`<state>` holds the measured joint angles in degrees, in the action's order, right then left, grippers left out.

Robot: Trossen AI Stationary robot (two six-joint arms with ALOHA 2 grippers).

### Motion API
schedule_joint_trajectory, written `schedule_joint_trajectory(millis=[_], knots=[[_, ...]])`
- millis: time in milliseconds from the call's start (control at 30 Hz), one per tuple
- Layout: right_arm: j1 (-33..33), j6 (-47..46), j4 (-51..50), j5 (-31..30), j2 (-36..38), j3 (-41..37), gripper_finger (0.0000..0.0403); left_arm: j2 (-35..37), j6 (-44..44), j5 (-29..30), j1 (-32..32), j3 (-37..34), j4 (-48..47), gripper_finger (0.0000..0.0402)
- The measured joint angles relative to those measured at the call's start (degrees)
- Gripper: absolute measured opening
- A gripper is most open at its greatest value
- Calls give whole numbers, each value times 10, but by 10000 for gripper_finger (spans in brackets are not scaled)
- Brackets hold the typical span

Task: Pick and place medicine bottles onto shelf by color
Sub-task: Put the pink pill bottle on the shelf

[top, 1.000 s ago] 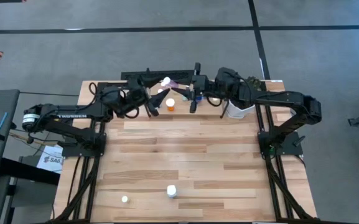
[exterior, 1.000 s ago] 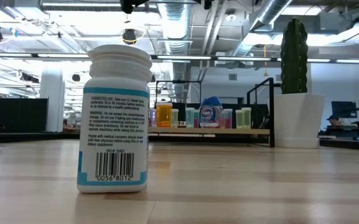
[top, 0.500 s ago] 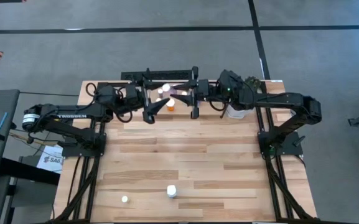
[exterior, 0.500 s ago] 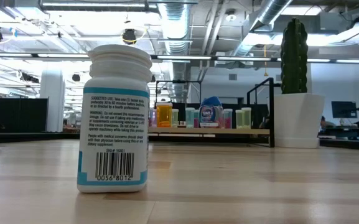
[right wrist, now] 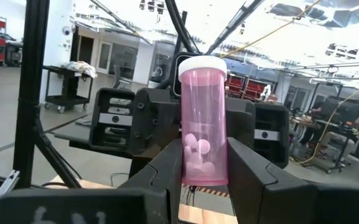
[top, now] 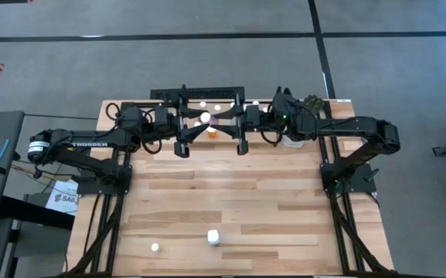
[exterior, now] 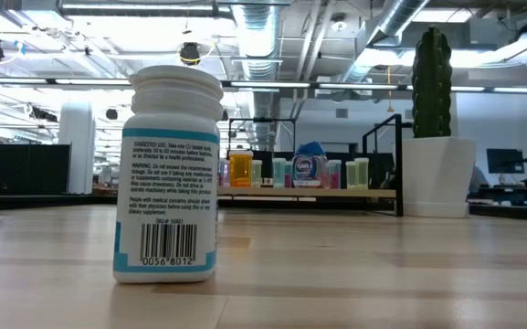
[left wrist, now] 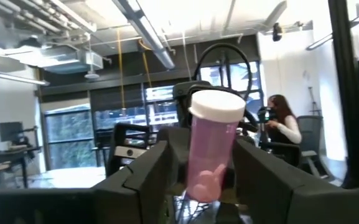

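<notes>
High view: left gripper (top: 195, 133) and right gripper (top: 235, 131) face each other at the table's far edge by the shelf (top: 199, 98), pink bottle (top: 205, 117) between them. Which one holds it: can't tell.

Left wrist: bottle (left wrist: 211, 146) sits between the fingers (left wrist: 143, 177), long axis near vertical, slightly tilted, cap up.

Right wrist: bottle (right wrist: 202, 121) upright, clamped.

Risk: double grip; uneven release could twist or drop it.

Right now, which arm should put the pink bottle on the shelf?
Probably left: the pink bottle stands upright, snug in the right tool, by the shelf. The left tool is closing on it to take it over.
</notes>
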<state>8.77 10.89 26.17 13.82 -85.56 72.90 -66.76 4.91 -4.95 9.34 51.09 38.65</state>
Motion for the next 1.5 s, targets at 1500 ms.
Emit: schedule_joint_trajectory(millis=[1500], knots=[[-13, -31, -34, -1, 0, 0, 124, -46, 47, -104, 1, 0, 68, 64]])
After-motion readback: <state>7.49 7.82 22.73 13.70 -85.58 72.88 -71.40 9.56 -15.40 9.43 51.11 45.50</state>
